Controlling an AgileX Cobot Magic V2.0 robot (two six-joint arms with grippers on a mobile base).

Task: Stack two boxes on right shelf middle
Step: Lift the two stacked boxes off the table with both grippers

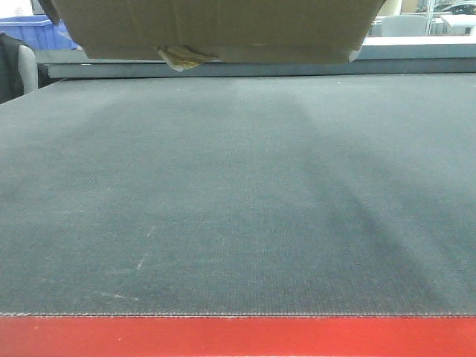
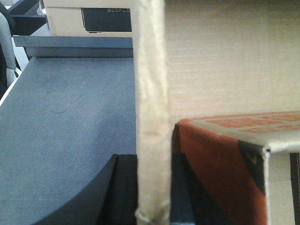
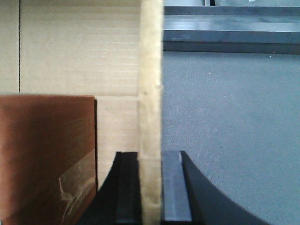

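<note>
**Left gripper.** The left gripper (image 2: 151, 161) has its two black fingers (image 2: 123, 187) pressed against opposite faces of one upright wall of the cardboard box (image 2: 220, 61). The wall is seen edge-on as a pale strip between them. The fingers are clamped on it with no visible gap.

**Right gripper.** The right gripper (image 3: 150, 159) is in the same condition. Its black fingers (image 3: 172, 187) bear on both faces of an edge-on wall of the cardboard box (image 3: 79, 51) and are closed on it.

**Contents beside the held walls.**
- Left wrist view: an orange-printed carton (image 2: 220, 159) sits inside the box, just beside the clamped wall.
- Right wrist view: a red-brown carton (image 3: 47, 154) with a patch of clear tape sits inside the box, near the clamped wall.
- It cannot be told whether these are one item.

**Position of the box.** In the front view the cardboard box (image 1: 223, 26) is at the top of the picture, clear above the grey table (image 1: 238, 201). Only its lower part shows. A wrinkled tuft of yellowish tape (image 1: 182, 58) hangs from its bottom edge, left of centre.

**Surroundings, relative to the box.**
- A grey rail (image 1: 416, 65) runs behind and below the box.
- A blue bin (image 1: 30, 31) stands to its left, farther back.
- A red strip (image 1: 238, 338) borders the table edge nearest the camera.
- In the left wrist view a beige labelled box (image 2: 93, 18) stands beyond the held wall, above a grey ledge.
</note>
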